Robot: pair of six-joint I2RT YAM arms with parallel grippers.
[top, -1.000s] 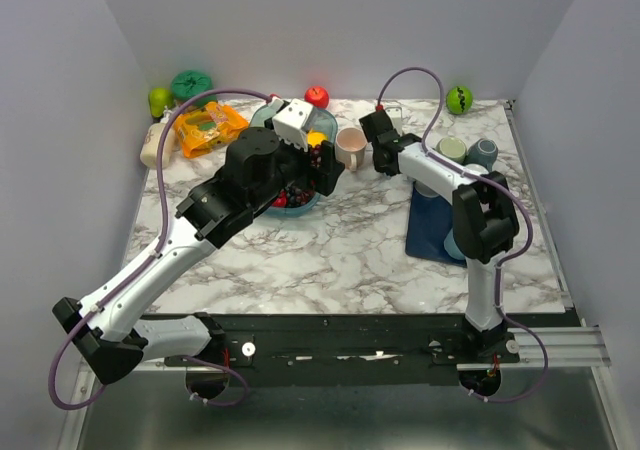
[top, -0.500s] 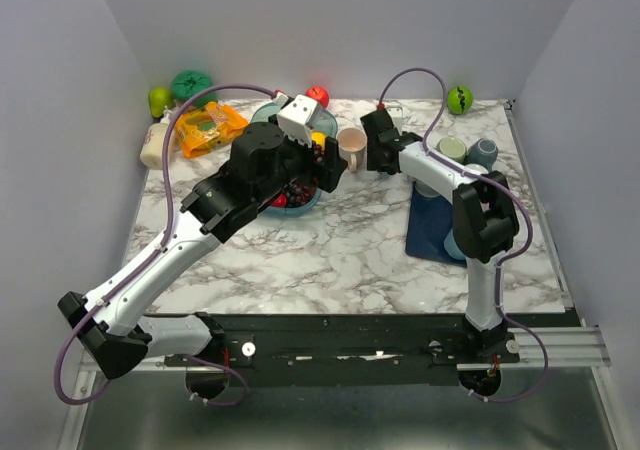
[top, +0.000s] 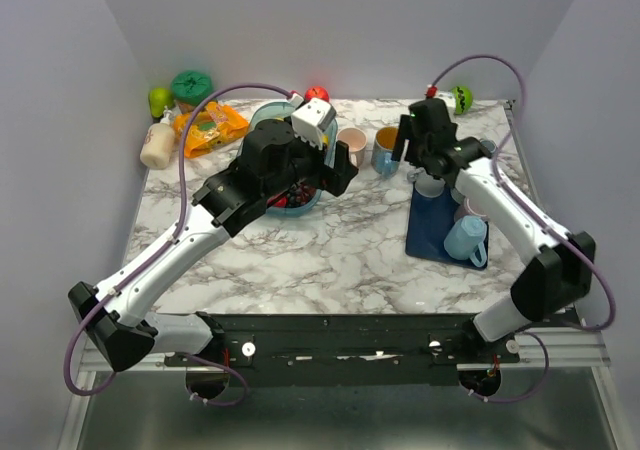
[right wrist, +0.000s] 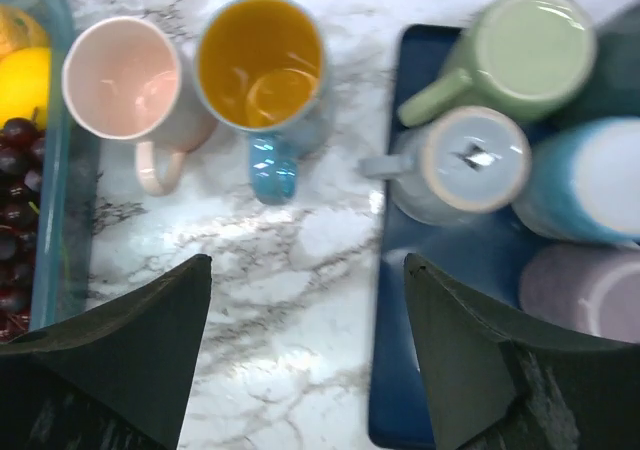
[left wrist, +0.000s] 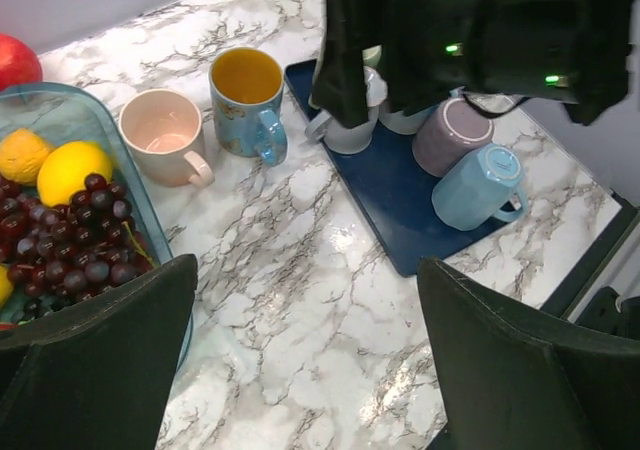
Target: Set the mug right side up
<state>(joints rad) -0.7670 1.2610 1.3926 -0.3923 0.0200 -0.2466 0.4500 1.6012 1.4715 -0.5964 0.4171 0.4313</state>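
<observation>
blue mug (right wrist: 262, 65) stands mouth up, just right of pink mug (right wrist: 118, 75). right claw (right wrist: 305, 310) wide, empty, above it. turning looks done.

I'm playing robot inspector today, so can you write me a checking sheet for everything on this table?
Surface: marble table, no spills seen.
Job's things: blue mug stands upright, its orange inside showing, beside the pink mug.
Clutter: blue tray carrying upside-down mugs; fruit bowl with grapes and lemons.
Grippers: left pincer open and empty; right pincer open and empty, above the mugs.
Cables: purple cable loops off each arm, clear of the mugs.
Surroundings: green ball at the back wall; the walls are plain.
</observation>
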